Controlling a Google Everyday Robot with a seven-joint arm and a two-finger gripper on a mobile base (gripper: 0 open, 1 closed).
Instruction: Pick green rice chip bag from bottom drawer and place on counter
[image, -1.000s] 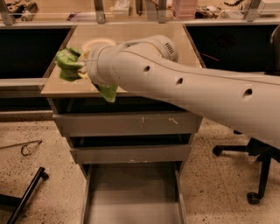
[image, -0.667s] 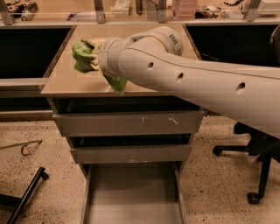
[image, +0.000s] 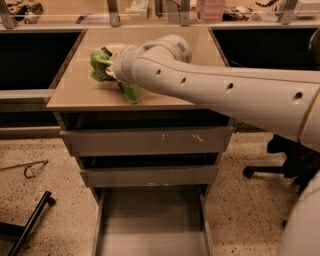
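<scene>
The green rice chip bag (image: 100, 64) is bright green and crumpled, and it sits at the tip of my arm over the left part of the beige counter (image: 75, 92). More green foil shows below the wrist (image: 131, 92). My gripper (image: 114, 70) is mostly hidden behind the white wrist and is shut on the bag, low over the counter top. I cannot tell whether the bag touches the surface. The bottom drawer (image: 150, 220) is pulled out below, and its grey floor is bare.
The two upper grey drawers (image: 145, 141) are closed. A cluttered glass-railed shelf (image: 150, 10) runs behind the counter. A pale bowl edge (image: 114, 47) shows behind the bag. A chair base (image: 270, 170) stands at the right, and a black bar (image: 30, 220) lies on the floor at the left.
My arm has carried the bag from the counter's left edge rightward and a little further in over the counter top.
</scene>
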